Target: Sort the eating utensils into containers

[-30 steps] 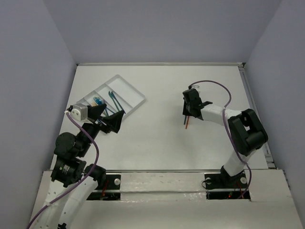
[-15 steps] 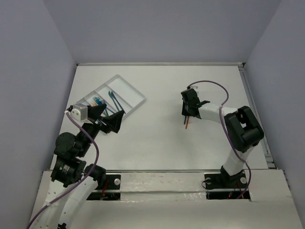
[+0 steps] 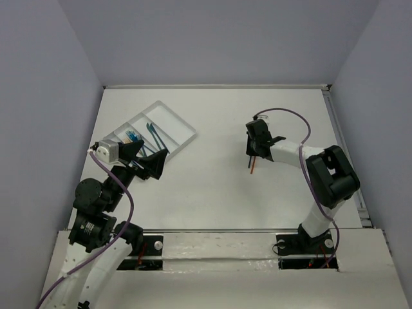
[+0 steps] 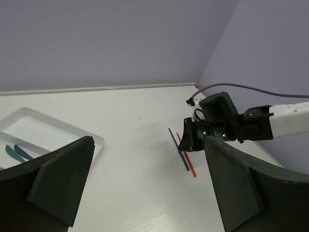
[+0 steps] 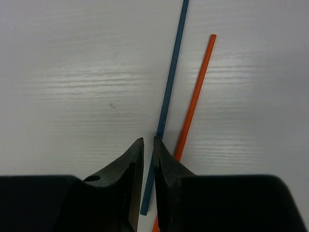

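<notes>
A thin blue stick and an orange one lie side by side on the white table. They also show in the top view as blue and orange. My right gripper is down at the table with its jaws closed to a narrow slit on the blue stick; it also shows in the top view. My left gripper is open and empty, held above the table by the tray's near end. The translucent white tray holds teal utensils and blue ones.
The tray's corner shows at the left of the left wrist view, with two utensils inside. Walls enclose the table at the back and both sides. A purple cable loops over the right arm.
The right gripper has shifted very slightly at the two sticks. The left arm has not moved.
</notes>
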`<action>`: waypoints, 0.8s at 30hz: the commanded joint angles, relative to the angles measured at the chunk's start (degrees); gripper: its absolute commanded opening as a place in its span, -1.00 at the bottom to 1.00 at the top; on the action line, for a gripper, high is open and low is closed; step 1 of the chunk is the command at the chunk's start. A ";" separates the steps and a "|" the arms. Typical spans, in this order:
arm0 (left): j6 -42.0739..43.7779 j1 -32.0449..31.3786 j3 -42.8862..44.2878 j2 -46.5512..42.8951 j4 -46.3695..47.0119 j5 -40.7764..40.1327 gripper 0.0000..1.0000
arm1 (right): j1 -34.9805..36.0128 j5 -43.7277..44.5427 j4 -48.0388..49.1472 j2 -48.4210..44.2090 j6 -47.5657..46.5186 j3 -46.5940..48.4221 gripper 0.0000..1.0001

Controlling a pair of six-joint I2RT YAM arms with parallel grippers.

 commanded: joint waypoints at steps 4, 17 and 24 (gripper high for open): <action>0.21 -0.24 1.72 0.10 3.03 0.58 0.98 | -0.29 3.78 -0.05 -1.26 0.12 0.38 -0.61; 0.22 -0.24 1.72 -0.08 2.94 0.32 0.98 | -0.29 0.63 -0.84 4.01 1.35 1.17 -0.56; 0.30 -0.24 1.72 -0.08 2.86 0.23 0.98 | -0.29 -0.51 0.82 4.10 0.91 1.44 -0.93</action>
